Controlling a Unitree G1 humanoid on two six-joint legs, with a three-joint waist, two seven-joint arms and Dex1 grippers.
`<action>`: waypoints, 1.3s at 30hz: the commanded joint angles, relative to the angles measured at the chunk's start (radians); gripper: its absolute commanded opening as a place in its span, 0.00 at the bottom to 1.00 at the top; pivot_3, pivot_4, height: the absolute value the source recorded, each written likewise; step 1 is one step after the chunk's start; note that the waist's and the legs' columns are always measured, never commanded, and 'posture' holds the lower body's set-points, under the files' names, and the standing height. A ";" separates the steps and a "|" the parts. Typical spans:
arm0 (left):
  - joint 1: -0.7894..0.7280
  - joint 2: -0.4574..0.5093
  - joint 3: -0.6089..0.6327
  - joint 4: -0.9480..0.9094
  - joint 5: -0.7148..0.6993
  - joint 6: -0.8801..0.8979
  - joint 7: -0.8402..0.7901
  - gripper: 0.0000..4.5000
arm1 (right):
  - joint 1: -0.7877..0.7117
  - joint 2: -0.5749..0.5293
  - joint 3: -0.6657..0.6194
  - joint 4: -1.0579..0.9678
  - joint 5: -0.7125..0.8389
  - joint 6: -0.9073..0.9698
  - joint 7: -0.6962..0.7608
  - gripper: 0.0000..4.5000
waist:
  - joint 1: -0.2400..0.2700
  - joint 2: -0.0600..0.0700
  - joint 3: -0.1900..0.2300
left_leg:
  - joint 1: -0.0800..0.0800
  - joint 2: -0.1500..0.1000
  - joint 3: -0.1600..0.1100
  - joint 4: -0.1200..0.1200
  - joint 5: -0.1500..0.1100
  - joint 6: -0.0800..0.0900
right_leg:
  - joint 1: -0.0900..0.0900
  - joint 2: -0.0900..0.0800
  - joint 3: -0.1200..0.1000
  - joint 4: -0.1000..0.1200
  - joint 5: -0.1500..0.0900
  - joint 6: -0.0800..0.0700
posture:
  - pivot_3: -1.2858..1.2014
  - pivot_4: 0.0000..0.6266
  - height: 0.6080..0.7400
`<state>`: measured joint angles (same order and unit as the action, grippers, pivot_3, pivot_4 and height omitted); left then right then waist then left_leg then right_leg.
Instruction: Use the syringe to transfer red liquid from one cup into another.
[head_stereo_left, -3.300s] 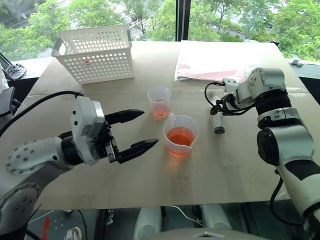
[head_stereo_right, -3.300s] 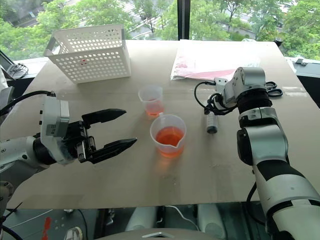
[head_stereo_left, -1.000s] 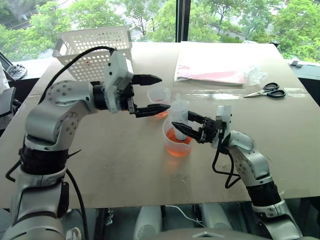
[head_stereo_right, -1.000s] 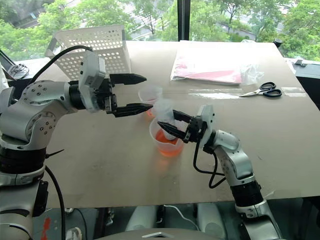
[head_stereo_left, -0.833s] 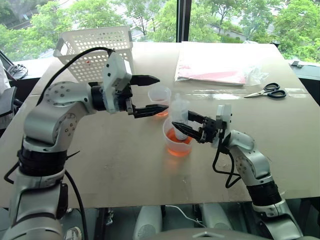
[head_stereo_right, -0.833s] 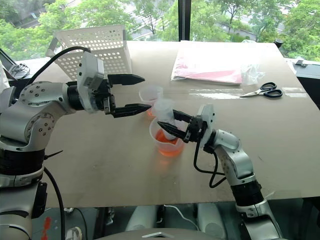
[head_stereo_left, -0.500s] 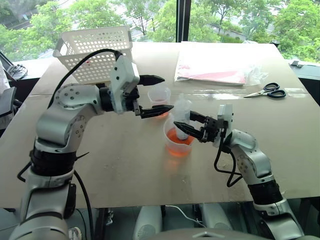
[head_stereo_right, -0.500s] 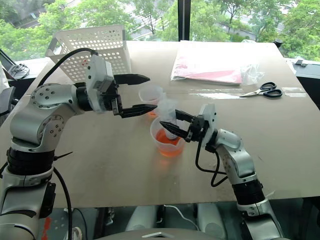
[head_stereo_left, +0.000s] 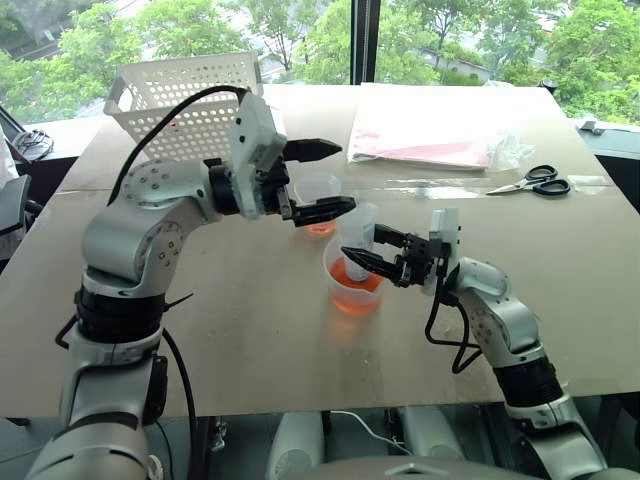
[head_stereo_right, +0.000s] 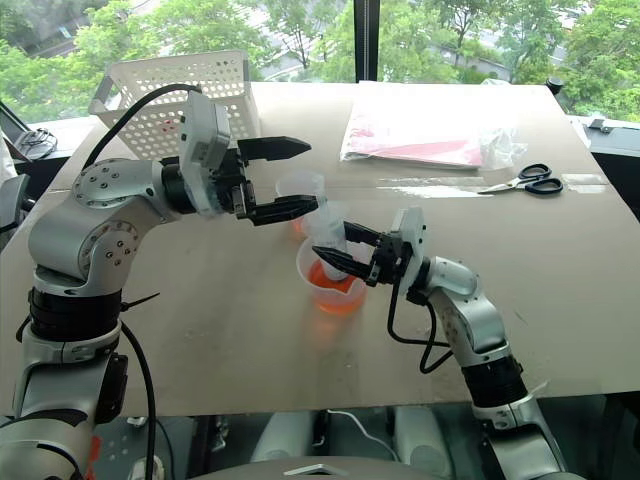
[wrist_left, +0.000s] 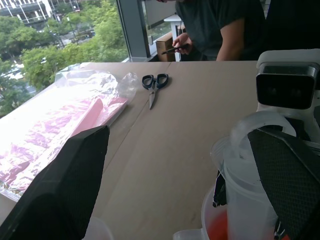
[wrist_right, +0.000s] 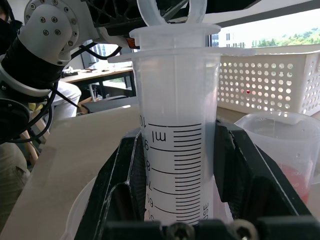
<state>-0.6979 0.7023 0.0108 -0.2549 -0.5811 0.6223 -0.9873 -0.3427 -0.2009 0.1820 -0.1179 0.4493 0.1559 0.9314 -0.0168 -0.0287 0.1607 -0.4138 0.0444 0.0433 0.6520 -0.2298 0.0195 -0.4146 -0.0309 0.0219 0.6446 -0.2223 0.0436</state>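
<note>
Right gripper (head_stereo_left: 368, 255) is clamped on the syringe (head_stereo_left: 358, 236), holding it upright with its tip down inside the spouted beaker (head_stereo_left: 352, 288), near the middle of the table (head_stereo_left: 250, 330). From the right wrist, the black pads (wrist_right: 127, 185) squeeze the clear ribbed barrel, printed graduations and "ml" sharp on the plastic, the flange and ring top above. Left gripper (head_stereo_left: 322, 180) hovers with fingers spread wide, just above and left of the plunger top, not touching it. Its own wrist camera catches the textured black fingers (wrist_left: 65, 185) framing the scissors (wrist_left: 154, 86), a crinkly plastic bag (wrist_left: 60, 115) and a person's arm (wrist_left: 230, 37) at the far edge. Red liquid (head_stereo_left: 350, 282) sits shallow in the beaker; the smaller cup (head_stereo_left: 320, 196) stands just beyond, by the perforated white basket (head_stereo_left: 185, 105).
</note>
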 joint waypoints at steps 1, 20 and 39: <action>-0.011 0.006 -0.002 -0.031 0.028 -0.043 0.002 1.00 | -0.018 0.000 0.011 -0.047 0.017 0.015 0.005 0.32 | 0.001 0.000 0.000 | 0.000 0.000 0.000 0.000 0.000 0.000 | 0.000 0.000 0.000 0.000 0.000 0.000 | 0.52 0.24 1.00; -0.053 -0.075 0.013 -0.030 0.012 -0.067 0.030 0.00 | -0.040 -0.029 0.032 -0.060 0.024 0.073 0.038 0.32 | 0.003 0.000 0.000 | 0.000 0.000 0.000 0.000 0.000 0.000 | 0.000 0.000 0.000 0.000 0.000 0.000 | 0.52 0.24 1.00; -0.114 -0.052 0.038 0.020 -0.002 -0.064 0.042 0.00 | -0.045 -0.071 0.065 -0.052 0.046 0.110 0.094 0.32 | 0.003 0.000 0.000 | -0.001 0.000 0.000 0.000 0.000 0.000 | 0.000 0.000 0.000 0.000 0.000 0.000 | 0.52 0.24 1.00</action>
<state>-0.7476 0.6402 -0.0372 -0.2504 -0.5897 0.5833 -0.9956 -0.3974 -0.2623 0.1619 -0.1383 0.4979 0.2581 0.9337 -0.0134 -0.0287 0.1607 -0.4144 0.0442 0.0433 0.6525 -0.2298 0.0195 -0.4146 -0.0310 0.0219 0.6445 -0.2222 0.0437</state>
